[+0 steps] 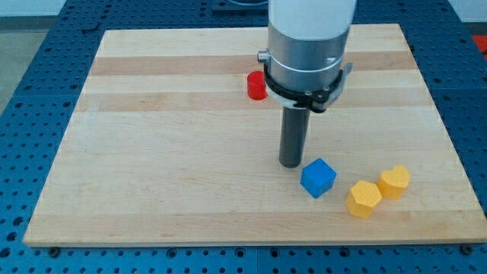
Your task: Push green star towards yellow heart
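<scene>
Board (152, 152) holding red cylinder (256, 86), blue cube (318, 177), yellow hexagon (364, 199) and yellow heart (394, 182); my tip (291, 164) rests bare just left of the cube, touching nothing; green star not visible, direction undeterminable.

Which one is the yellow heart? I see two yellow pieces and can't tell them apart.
Start at the wooden board and go to its corner at the view's bottom right, where two yellow blocks touch. The yellow heart is the one nearer the view's right edge, notched on top; the yellow hexagon sits between it and the blue cube.
</scene>
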`<state>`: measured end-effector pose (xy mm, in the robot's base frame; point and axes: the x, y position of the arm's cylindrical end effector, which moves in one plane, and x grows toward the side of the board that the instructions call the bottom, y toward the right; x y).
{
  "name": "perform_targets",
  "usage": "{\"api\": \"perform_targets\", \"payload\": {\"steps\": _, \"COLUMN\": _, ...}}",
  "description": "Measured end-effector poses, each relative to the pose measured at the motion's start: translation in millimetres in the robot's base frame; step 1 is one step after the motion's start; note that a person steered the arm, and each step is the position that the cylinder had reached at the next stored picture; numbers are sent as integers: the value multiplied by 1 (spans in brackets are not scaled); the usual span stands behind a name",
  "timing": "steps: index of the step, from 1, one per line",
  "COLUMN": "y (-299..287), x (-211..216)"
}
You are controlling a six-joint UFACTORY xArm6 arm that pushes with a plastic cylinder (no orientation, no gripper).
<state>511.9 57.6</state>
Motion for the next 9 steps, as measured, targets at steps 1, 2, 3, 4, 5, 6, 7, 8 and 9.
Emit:
{"api": "perform_targets", "payload": {"steps": 1, "y": 35, "x": 1}}
{"api": "perform_targets", "payload": {"steps": 2, "y": 88, "x": 7}}
{"api": "perform_targets", "payload": {"steps": 3, "y": 101, "x": 3}}
{"api": "perform_targets", "payload": {"steps": 4, "y": 110, "x": -34}}
{"api": "perform_targets", "payload": {"steps": 5, "y": 154, "x": -73}}
{"api": "perform_targets", "payload": {"steps": 6, "y": 192, "x": -115}}
{"api": "perform_targets", "payload": {"steps": 7, "y": 197, "x": -167}}
{"api": "perform_targets", "payload": {"steps": 8, "y": 186, "x": -217}}
{"api": "perform_targets", "payload": {"steps": 9, "y": 154, "x": -235}}
